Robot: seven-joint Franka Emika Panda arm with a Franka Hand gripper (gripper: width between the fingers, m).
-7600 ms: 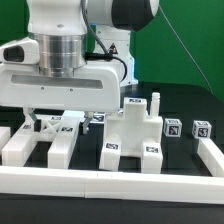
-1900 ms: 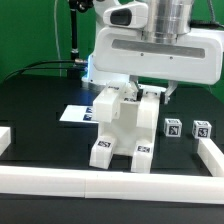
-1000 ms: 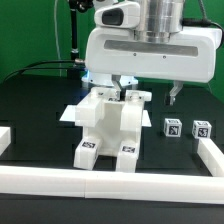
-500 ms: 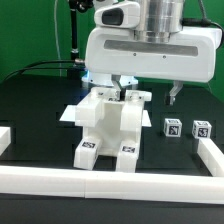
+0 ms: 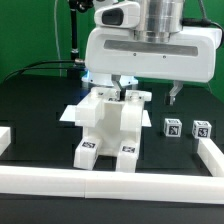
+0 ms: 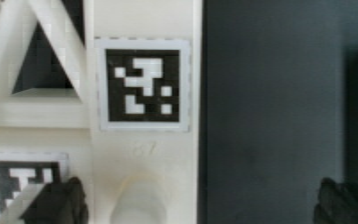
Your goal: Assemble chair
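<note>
The partly built chair (image 5: 105, 125), chunky white blocks with marker tags on its feet, stands on the black table in the middle of the exterior view. My gripper (image 5: 150, 92) hangs right above its top, open wide. One dark finger (image 5: 173, 96) shows clear of the chair on the exterior view's right. In the wrist view a white chair part (image 6: 149, 150) with a tag (image 6: 144, 85) lies close beside one fingertip (image 6: 51, 205). A broad dark gap separates it from the other fingertip (image 6: 345, 200). The gripper (image 6: 197, 205) holds nothing.
Two small tagged white pieces (image 5: 172, 128) (image 5: 201, 129) sit at the exterior view's right. Plain white bars run along the front (image 5: 110, 180), left (image 5: 5, 138) and right (image 5: 210, 150). The marker board (image 5: 70, 114) lies behind the chair. A green wall stands at the back.
Since the earliest frames the arm has shifted toward the exterior view's right and the chair assembly toward its left. Over the last second nothing has visibly moved and the jaws stay open.
</note>
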